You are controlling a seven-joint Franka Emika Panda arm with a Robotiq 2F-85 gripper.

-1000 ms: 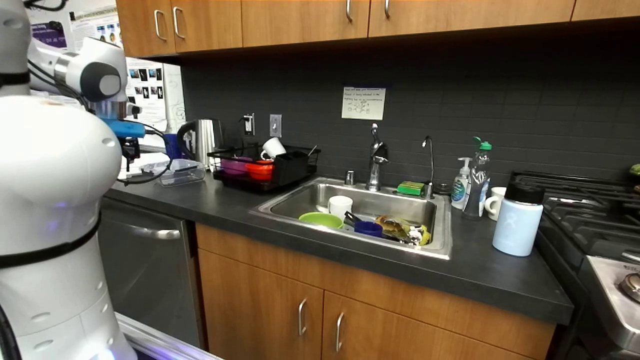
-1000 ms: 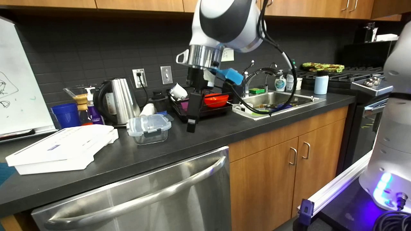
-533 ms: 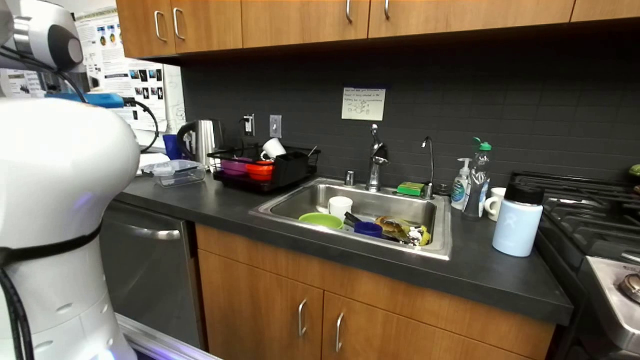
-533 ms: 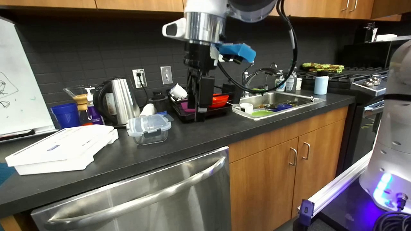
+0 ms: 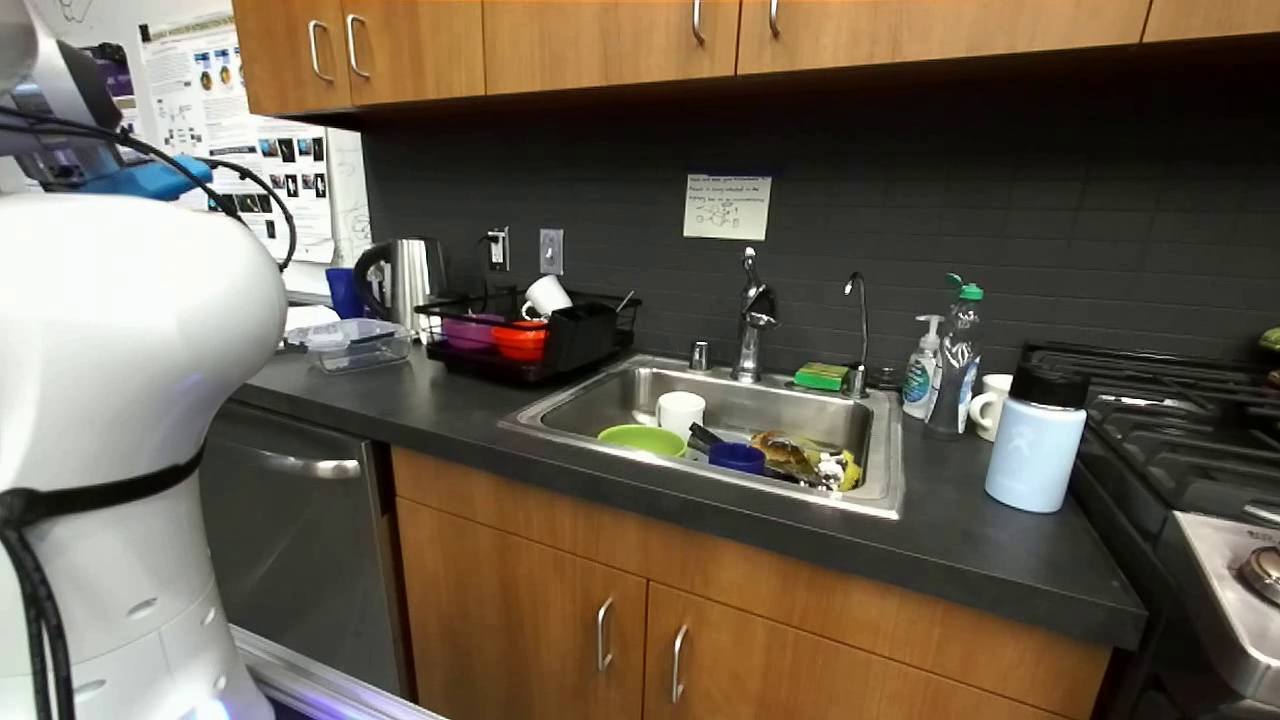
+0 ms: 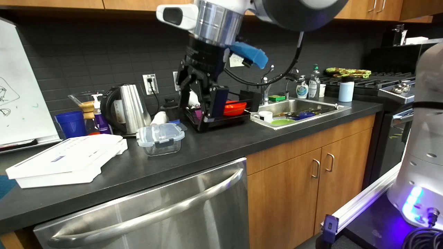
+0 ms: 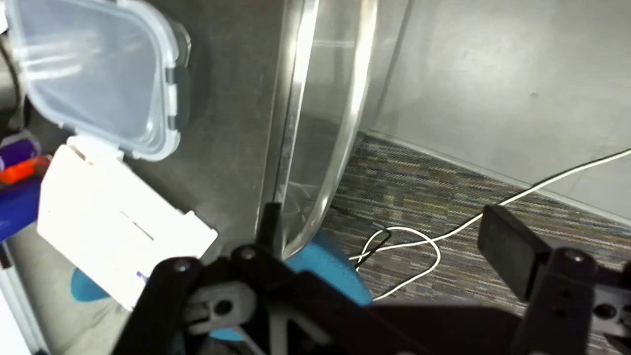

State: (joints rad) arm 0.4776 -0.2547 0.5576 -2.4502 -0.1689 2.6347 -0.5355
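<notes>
Hanging spread, the hand [image 6: 196,112] partly hides the dish rack [image 6: 238,119].

Arm [image 5: 130,330] is mostly glossy white, all bulgy and rounded with little oval dimples [image 6: 431,155], plus a dark grey cap [image 6: 301,15]. There's a black strap [image 5: 110,489] wrapped round it and some black cables [image 5: 48,630]. Further along you get a shiny silver collar [image 6: 218,24], a white loop handle [image 6: 189,17] and a bright blue cover [image 6: 249,53]. Jaws are black with round screws [image 7: 248,253] and grey plates [image 7: 241,296]. The base [image 6: 427,183] even has a bluish-white light strip [image 6: 413,202].
</notes>
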